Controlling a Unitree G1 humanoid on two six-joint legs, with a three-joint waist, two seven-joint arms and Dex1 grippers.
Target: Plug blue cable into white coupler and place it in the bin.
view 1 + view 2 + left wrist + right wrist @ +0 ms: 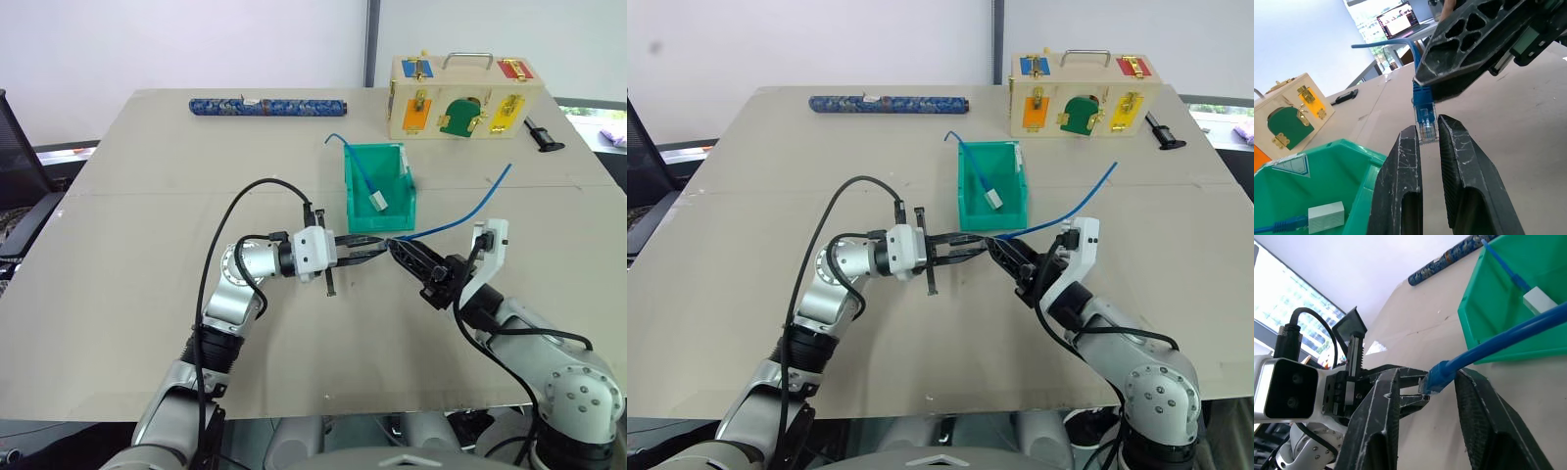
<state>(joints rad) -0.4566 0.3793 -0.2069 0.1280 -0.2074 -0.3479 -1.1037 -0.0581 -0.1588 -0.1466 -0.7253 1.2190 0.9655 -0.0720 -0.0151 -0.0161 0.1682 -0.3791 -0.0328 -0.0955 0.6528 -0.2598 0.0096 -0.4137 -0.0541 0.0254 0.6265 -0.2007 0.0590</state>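
Left gripper (1427, 142) jaws clamped on blue cable's (460, 213) clear plug, right gripper (1425, 391) jaws apart around the cable, bin (358, 217) at twelve o'clock, holding a white coupler (378, 200).

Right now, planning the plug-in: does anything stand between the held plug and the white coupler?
Only the bin's low front wall. The left gripper pinches the plug of the blue cable just outside it; the white coupler lies inside, behind that wall. The right gripper straddles the cable.
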